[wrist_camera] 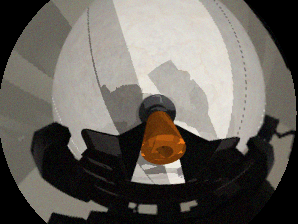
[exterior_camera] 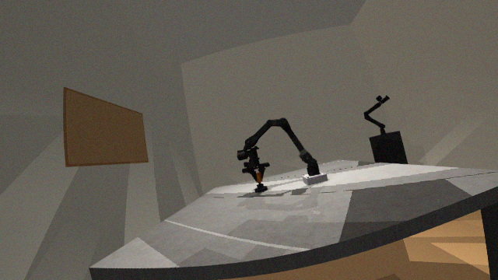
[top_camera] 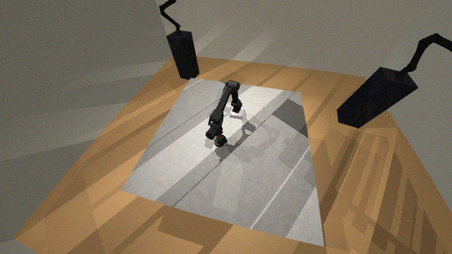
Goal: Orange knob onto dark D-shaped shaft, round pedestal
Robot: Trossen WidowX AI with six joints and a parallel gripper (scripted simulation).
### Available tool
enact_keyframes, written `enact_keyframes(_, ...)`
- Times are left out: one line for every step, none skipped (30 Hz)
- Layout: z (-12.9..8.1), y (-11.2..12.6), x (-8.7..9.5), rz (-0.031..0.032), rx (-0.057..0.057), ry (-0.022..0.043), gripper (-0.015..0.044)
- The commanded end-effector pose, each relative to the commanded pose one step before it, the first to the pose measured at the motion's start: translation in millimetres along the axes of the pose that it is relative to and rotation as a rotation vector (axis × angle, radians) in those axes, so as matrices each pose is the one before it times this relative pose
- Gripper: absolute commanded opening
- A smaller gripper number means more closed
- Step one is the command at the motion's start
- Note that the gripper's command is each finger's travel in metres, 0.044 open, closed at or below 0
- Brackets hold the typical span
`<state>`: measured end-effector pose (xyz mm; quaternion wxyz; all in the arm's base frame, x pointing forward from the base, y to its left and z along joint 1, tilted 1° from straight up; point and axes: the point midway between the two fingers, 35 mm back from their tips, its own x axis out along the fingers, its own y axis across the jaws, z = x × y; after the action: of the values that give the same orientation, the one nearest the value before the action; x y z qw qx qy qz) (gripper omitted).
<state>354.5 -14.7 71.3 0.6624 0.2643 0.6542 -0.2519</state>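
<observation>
Now, gripper (exterior_camera: 258,176) clenched on orange knob (wrist_camera: 161,137), directly over pedestal (wrist_camera: 158,106), mid-mat, well away from mat edges (top_camera: 219,219).

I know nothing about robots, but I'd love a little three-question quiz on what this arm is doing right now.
1. True or false: the jaws are shut on the orange knob.
2. Multiple choice: in the exterior view, where is the knob compared with the dark pedestal? A) lying beside it on the table B) directly above it, held upright C) far off near the arm's white base
3. Fill in: in the wrist view, the dark round shape just beyond the knob's far end is the ______.

Key
1. True: the gripper grips the knob.
2. B.
3. Pedestal; whether the knob is fully pushed down cannot be told.
</observation>
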Motion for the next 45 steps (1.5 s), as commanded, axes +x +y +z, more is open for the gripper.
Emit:
enact_keyframes(3.3, 1.77, -5.63, 0.00446, 0.0353, -0.01004, 0.0)
enact_keyframes(-0.01, -0.01, 1.46, 0.0, 0.0, 0.00001, 0.0)
enact_keyframes(-0.08, -0.04, 3.03, -0.00001, 0.0, 0.00001, 0.0)
enact_keyframes(-0.2, -0.14, 1.13, -0.00001, 0.0, 0.00002, 0.0)
enact_keyframes(-0.27, -0.21, 0.3, -0.00002, 0.0, 0.00003, 0.0)
enact_keyframes(0.24, 0.2, 0.02, 0.00002, 0.0, -0.00002, 0.0)
enact_keyframes(0.28, 0.25, 0.17, 0.00002, 0.0, -0.00003, 0.0)
enact_keyframes(0.08, 0.07, 0.38, 0.00001, 0.0, -0.00001, 0.0)
enact_keyframes(-0.12, -0.1, 0.49, -0.00001, 0.0, 0.00001, 0.0)
enact_keyframes(-0.25, -0.22, -0.7, -0.00002, 0.0, 0.00002, 0.0)
enact_keyframes(-0.23, -0.19, 0.0, -0.00002, 0.0, 0.00002, 0.0)
enact_keyframes(0.0, 0.0, 0.0, 0.0, 0.0, 0.0, 0.0)
enact_keyframes(0.0, 0.0, 0.0, 0.0, 0.0, 0.0, 0.0)
enact_keyframes(0.0, 0.0, 0.0, 0.0, 0.0, 0.0, 0.0)
enact_keyframes(0.0, 0.0, 0.0, 0.0, 0.0, 0.0, 0.0)
enact_keyframes(-0.16, -0.14, -1.0, -0.00001, 0.0, 0.00001, 0.0)
enact_keyframes(-0.38, -0.33, -1.49, -0.00003, 0.0, 0.00003, 0.0)
enact_keyframes(-0.2, -0.17, -0.59, -0.00001, 0.0, 0.00002, 0.0)
enact_keyframes(-0.21, -0.17, -0.63, -0.00002, 0.0, 0.00002, 0.0)
enact_keyframes(-0.24, -0.2, -0.62, -0.00002, 0.0, 0.00002, 0.0)
enact_keyframes(-0.43, -0.37, -0.62, -0.00003, 0.0, 0.00004, 0.0)
enact_keyframes(-0.14, -0.12, -0.13, -0.00001, 0.0118, 0.00001, 0.0)
enact_keyframes(-0.4, -0.34, -0.34, -0.00003, 0.0151, 0.00004, 0.0)
enact_keyframes(-0.73, -0.62, -0.64, -0.00006, 0.0176, 0.00007, 0.0)
enact_keyframes(-0.64, -0.54, -0.29, -0.00005, 0.0079, 0.00006, 0.0)
enact_keyframes(-0.47, -0.38, 0.14, -0.00004, 0.0, 0.00004, 0.0)
enact_keyframes(-0.13, -0.08, 0.09, -0.00001, 0.0, 0.00001, 0.0)
enact_keyframes(0.01, 0.03, 1.22, 0.0, 0.0, 0.0, 0.0)
enact_keyframes(0.14, 0.18, 2.39, 0.00002, 0.0, -0.00001, 0.0)
enact_keyframes(-0.1, -0.09, 1.17, -0.00001, 0.0, 0.00001, 0.0)
enact_keyframes(-0.14, -0.11, 0.87, -0.00001, 0.0, 0.00002, 0.0)
enact_keyframes(0.13, 0.15, 0.51, 0.00001, 0.0, -0.00001, 0.0)
enact_keyframes(0.0, 0.0, -0.4, 0.0, 0.0, 0.0, 0.0)
enact_keyframes(0.1, 0.11, 0.0, 0.00001, 0.0, -0.00001, 0.0)
enact_keyframes(0.2, 0.2, -0.01, 0.00002, 0.0, -0.00002, 0.0)
enact_keyframes(0.23, 0.22, -0.01, 0.00002, 0.0, -0.00002, 0.0)
enact_keyframes(0.25, 0.24, 0.54, 0.00002, 0.0, -0.00002, 0.0)
enact_keyframes(0.29, 0.28, -0.01, 0.00003, 0.0, -0.00003, 0.0)
enact_keyframes(0.41, 0.39, -0.01, 0.00004, 0.0, -0.00004, 0.0)
enact_keyframes(0.35, 0.3, -0.01, 0.00003, 0.0, -0.00003, 0.0)
enact_keyframes(0.25, 0.2, -0.01, 0.00002, 0.0, -0.00002, 0.0)
enact_keyframes(0.24, 0.2, -0.01, 0.00002, 0.0, -0.00002, 0.0)
enact_keyframes(0.26, 0.21, -0.01, 0.00002, 0.0, -0.00002, 0.0)
enact_keyframes(0.0, 0.0, 0.0, 0.0, 0.0, 0.0, 0.0)
enact_keyframes(0.0, 0.0, 0.0, 0.0, 0.0, 0.0, 0.0)
